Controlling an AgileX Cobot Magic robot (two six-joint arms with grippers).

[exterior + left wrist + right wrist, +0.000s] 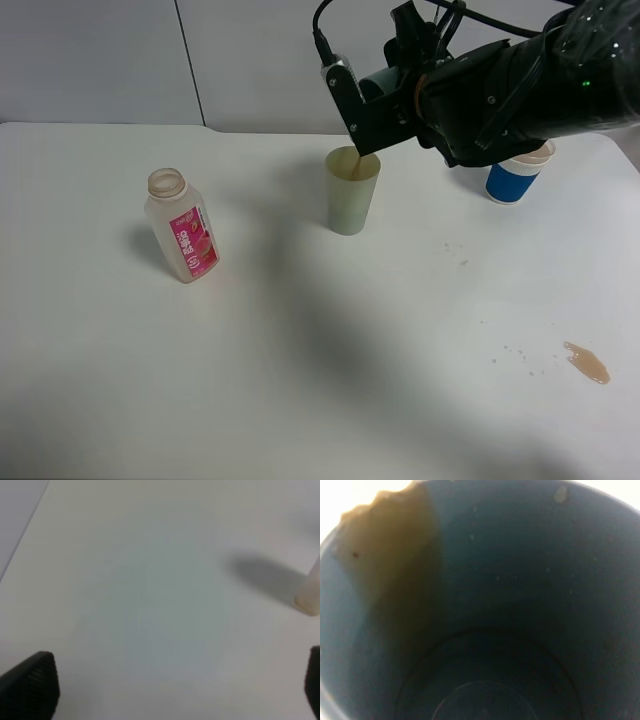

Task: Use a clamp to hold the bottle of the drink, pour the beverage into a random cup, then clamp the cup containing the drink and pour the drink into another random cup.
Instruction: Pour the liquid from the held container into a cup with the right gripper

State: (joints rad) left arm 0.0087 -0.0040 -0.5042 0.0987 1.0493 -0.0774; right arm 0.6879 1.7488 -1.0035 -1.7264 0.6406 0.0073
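Drink (390, 565) streams from tilted cup (385, 82) into translucent tumbler (352, 192).

Open table (320, 400) spans front and centre; bottle (182, 226), green cup (352, 192) and blue-banded cup (515, 178) obstruct the rear.

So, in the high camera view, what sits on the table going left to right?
Drink bottle, uncapped → pale green cup being poured into → blue cup, partly behind the arm → spilled puddle.

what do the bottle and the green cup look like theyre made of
Bottle: seemingly translucent, cloudy plastic; the table shows faintly through it, and a glossy pink label wraps it. Green cup: probably frosted, semi-clear plastic with a matte look; brownish drink shows at its rim.
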